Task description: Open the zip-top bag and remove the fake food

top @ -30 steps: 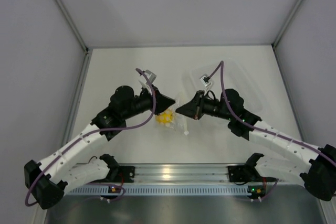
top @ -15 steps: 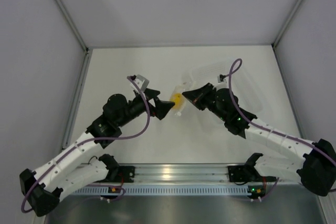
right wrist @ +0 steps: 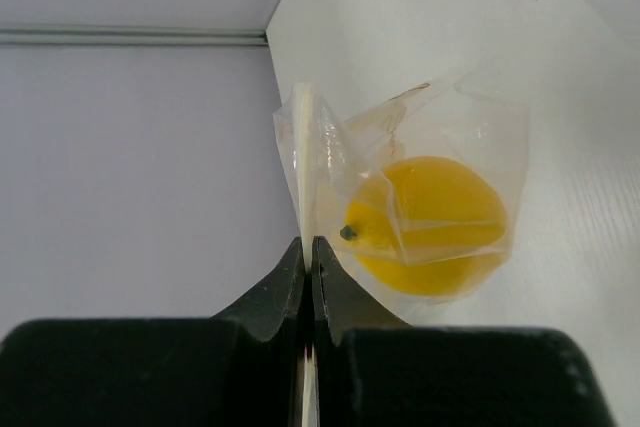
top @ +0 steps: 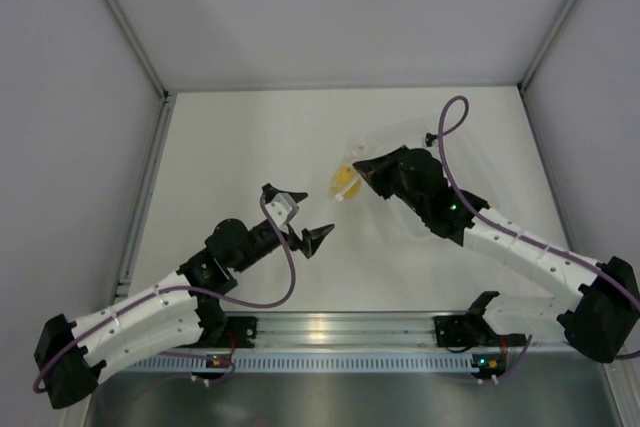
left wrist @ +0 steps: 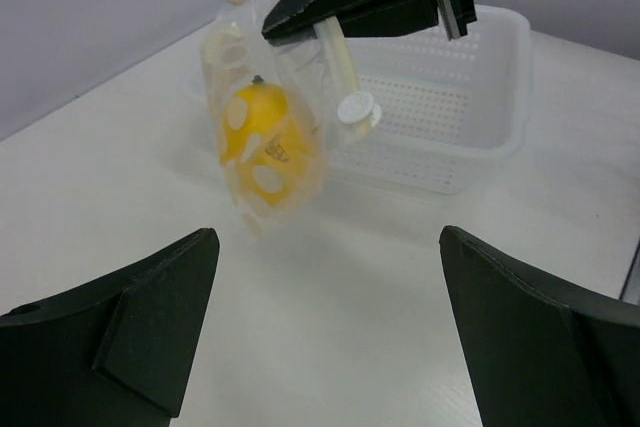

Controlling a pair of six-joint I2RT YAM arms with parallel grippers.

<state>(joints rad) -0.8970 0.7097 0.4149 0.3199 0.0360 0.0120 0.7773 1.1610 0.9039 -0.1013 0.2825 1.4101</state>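
The zip-top bag (top: 345, 179) hangs clear of the table, pinched by its top edge in my right gripper (top: 358, 169), which is shut on it. Inside sits the fake food (top: 346, 183), a yellow lemon. The right wrist view shows the jaws (right wrist: 308, 245) closed on the bag's (right wrist: 420, 137) zipper strip, with the lemon (right wrist: 440, 222) low in the pouch. My left gripper (top: 310, 238) is open and empty, down-left of the bag. In its wrist view the bag (left wrist: 262, 77) and lemon (left wrist: 262, 137) hang ahead of the open gripper (left wrist: 325, 247).
A clear perforated tray (left wrist: 470, 97) stands right behind the hanging bag, under my right arm, and its rim (top: 395, 132) shows faintly from above. White enclosure walls close in the table on the left, back and right.
My left gripper let go of the bag, opened wide and drew back toward the near left. My right gripper carried the bag back and right.
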